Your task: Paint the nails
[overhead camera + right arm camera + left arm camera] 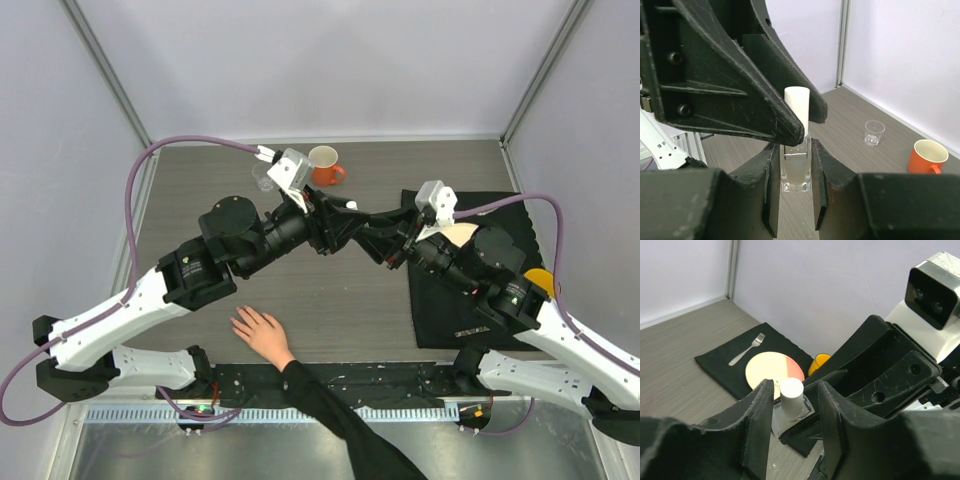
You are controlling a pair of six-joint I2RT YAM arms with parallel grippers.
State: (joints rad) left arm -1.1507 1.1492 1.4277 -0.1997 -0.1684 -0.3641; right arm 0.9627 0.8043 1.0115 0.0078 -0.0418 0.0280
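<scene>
The hand [262, 336] was laid flat by the arm bases, its nails [240, 322] too small to be made out and well short of both grippers. Farther in, the bottle [796, 172] was clamped by its glass in the right gripper [794, 150], likely so that its cap [791, 389] could be unscrewed by the left gripper [794, 387], whose jaws were parted around the cap with a gap at each side. Beyond the grippers a glass [874, 132] and a mug [927, 155] were seen, well clear of the work.

Robotics lab test cell: pale panel walls [330, 60] on aluminium posts [108, 70] box in a grey tabletop [190, 180], with robot arms [130, 300] bolted at six o'clock.
</scene>
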